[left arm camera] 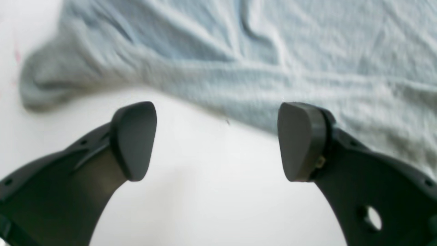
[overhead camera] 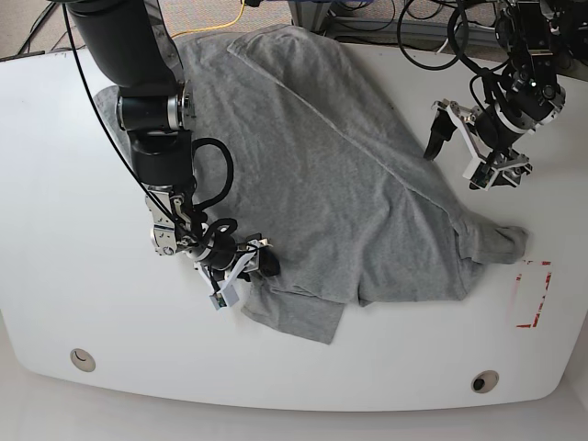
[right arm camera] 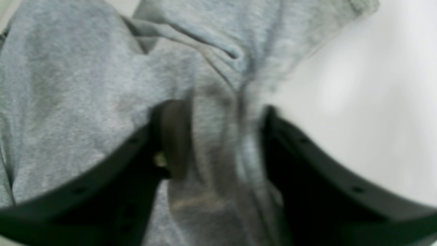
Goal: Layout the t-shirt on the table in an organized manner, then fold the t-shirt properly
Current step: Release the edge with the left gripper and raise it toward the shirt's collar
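A heather-grey t-shirt (overhead camera: 331, 175) lay spread but rumpled across the white table (overhead camera: 55, 211), its body running from the far edge toward the near right, one sleeve (overhead camera: 491, 243) bunched just beside a red dashed-rectangle marking (overhead camera: 533, 294). The right gripper (overhead camera: 250, 265) was down at the shirt's near-left edge, and its wrist camera showed a fold of grey fabric (right arm camera: 222, 136) lying between its dark fingers (right arm camera: 170, 136), which had drawn in on the cloth; the blur left it unclear whether they pressed it firmly. The left gripper (overhead camera: 478, 152) hung above bare tabletop beside the shirt's right edge, its fingers (left arm camera: 135, 140) spread wide apart with nothing between them. Two round grommet holes (overhead camera: 484, 380) sat near the table's front edge.
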Controlling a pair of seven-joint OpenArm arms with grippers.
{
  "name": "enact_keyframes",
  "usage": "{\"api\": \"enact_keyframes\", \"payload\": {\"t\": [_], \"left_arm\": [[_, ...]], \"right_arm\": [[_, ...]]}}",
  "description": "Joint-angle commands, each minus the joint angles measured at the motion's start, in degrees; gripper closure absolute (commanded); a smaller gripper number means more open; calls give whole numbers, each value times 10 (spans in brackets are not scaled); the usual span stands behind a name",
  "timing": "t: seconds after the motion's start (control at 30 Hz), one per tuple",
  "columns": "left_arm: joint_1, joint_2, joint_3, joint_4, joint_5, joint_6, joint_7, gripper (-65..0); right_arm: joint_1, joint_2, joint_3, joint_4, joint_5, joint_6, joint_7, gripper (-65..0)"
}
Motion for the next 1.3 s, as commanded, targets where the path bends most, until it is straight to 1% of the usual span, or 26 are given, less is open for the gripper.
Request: {"api": "enact_keyframes", "payload": {"t": [0.0,0.07,0.33,0.47,0.7,0.83,0.93,1.13,1.27], "left_arm": [[15,16,-5,11,-9,1,-12,-517],[26,26,-7,11,-9,1,-7,-517],[35,94,-9,12,-10,-2,70,-517],[41,121,-10,10,-9,-2,76,-517],[47,146,-8,8,-6,1,79,-517],[46,154,-8,1,-5,2,113,-517],[45,157,-8,-5,-5,2,127,-517],[45,167,-8,-20,-5,2,128,-517],[43,167,-5,-47,-7,2,128,-517]], "right_arm": [[23,3,0,11,9,6,13,-70],[23,3,0,11,9,6,12,-33],[22,11,-1,11,9,6,12,-38],[20,11,-1,11,9,6,11,-38],[19,11,-1,11,9,6,11,-38],[19,11,-1,11,9,6,11,-38],[19,11,-1,11,9,6,11,-38],[19,12,-1,12,9,6,10,-38],[19,12,-1,12,9,6,10,-38]]}}
